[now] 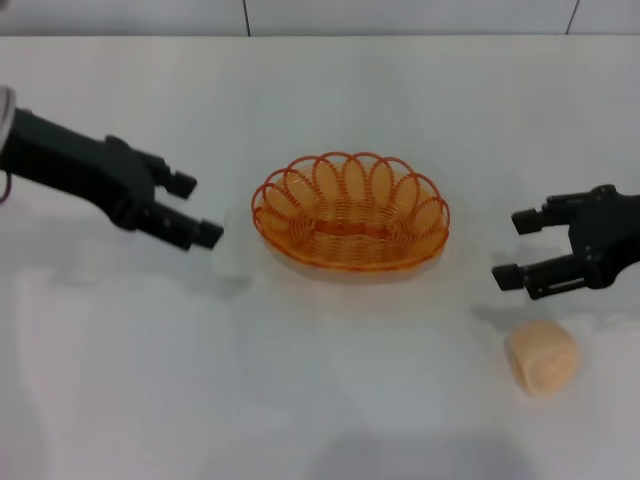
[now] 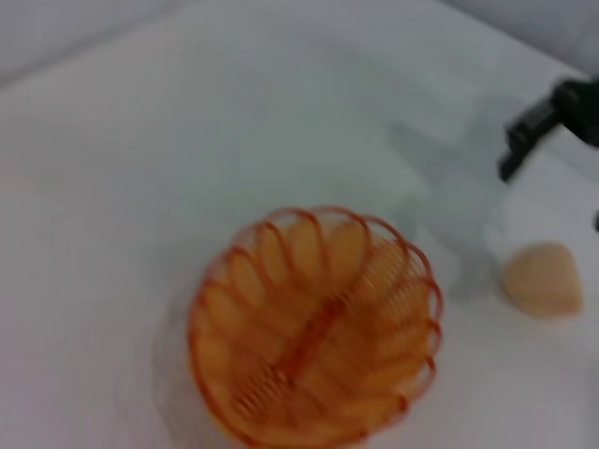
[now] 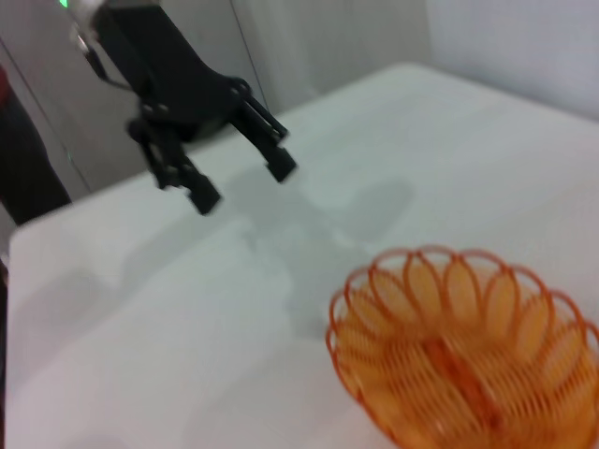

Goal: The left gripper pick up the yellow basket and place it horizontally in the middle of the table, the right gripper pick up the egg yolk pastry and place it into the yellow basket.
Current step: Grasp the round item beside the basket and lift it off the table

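Observation:
The yellow basket (image 1: pixel 350 211) lies lengthwise across the middle of the table, empty; it also shows in the left wrist view (image 2: pixel 314 325) and the right wrist view (image 3: pixel 463 346). My left gripper (image 1: pixel 196 209) hovers open and empty just left of the basket, apart from it; it shows in the right wrist view (image 3: pixel 243 182) too. The egg yolk pastry (image 1: pixel 543 357) sits on the table at the front right, also in the left wrist view (image 2: pixel 542 279). My right gripper (image 1: pixel 518 247) is open and empty, above and slightly behind the pastry.
The white table (image 1: pixel 320 400) runs back to a wall with tiled seams (image 1: pixel 246 17). A dark object (image 3: pixel 23 150) stands beyond the table's far edge in the right wrist view.

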{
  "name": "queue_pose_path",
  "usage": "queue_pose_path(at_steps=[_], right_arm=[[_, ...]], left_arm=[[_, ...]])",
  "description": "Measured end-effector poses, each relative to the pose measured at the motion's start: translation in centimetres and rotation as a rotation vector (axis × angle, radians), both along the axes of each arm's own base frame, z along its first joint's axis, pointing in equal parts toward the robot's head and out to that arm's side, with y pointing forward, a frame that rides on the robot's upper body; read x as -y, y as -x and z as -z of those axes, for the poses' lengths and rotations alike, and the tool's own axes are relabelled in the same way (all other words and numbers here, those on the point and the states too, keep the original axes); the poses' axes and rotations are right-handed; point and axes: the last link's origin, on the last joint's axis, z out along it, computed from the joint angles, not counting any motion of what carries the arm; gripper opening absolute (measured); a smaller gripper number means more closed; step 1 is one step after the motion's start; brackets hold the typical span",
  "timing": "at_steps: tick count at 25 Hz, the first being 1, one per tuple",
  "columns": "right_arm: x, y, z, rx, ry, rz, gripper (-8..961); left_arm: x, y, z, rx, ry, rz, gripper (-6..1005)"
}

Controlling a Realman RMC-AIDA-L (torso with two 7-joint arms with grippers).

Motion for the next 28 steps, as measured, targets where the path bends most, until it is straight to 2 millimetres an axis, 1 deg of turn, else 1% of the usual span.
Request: queue_pose_path(at_steps=[4, 8, 11, 16, 21, 28], right_arm=[[0.7, -0.6, -0.1, 0.069, 0.024, 0.017, 837], [1.4, -1.6, -0.2, 0.143, 0.052, 0.053, 833], [1.9, -1.9, -0.3, 0.173, 0.063, 0.058, 830], [2.0, -2.4, 0.3, 0.213, 0.077, 0.063, 826], [1.9, -2.2, 1.4, 0.244, 0.088, 0.039, 821], [1.8, -2.5, 1.8, 0.262, 0.093, 0.043, 814]], left_arm=[[0.8, 0.0, 1.1, -0.037, 0.056, 0.015, 883], [1.0, 0.2, 1.3, -0.040, 0.068, 0.013, 883], [1.1, 0.2, 1.3, -0.035, 0.067, 0.010, 883], [1.2, 0.1, 1.5, -0.025, 0.069, 0.009, 883], [1.1, 0.0, 1.6, -0.020, 0.066, 0.010, 882], [1.1, -0.1, 1.7, -0.017, 0.066, 0.007, 882]])
